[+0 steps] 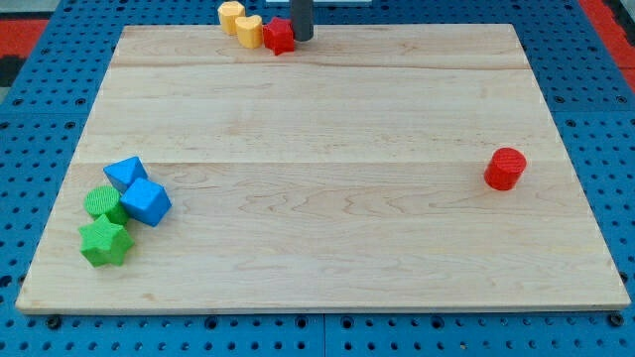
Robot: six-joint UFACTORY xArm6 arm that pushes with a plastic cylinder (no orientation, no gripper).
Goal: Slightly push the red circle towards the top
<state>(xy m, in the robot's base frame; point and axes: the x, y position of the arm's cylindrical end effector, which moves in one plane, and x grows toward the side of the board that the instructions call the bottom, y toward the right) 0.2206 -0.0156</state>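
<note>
The red circle [506, 168] is a short red cylinder at the view's right side of the wooden board [317, 109], standing alone. My tip [302, 38] is at the view's top edge of the board, just right of a red star-shaped block [279, 37] and touching or nearly touching it. The tip is far from the red circle, up and to the view's left of it.
Two yellow blocks [239, 22] sit left of the red star at the top edge. At the lower left is a cluster: two blue blocks [138, 188], a green circle [103, 203] and a green star [105, 242]. Blue pegboard surrounds the board.
</note>
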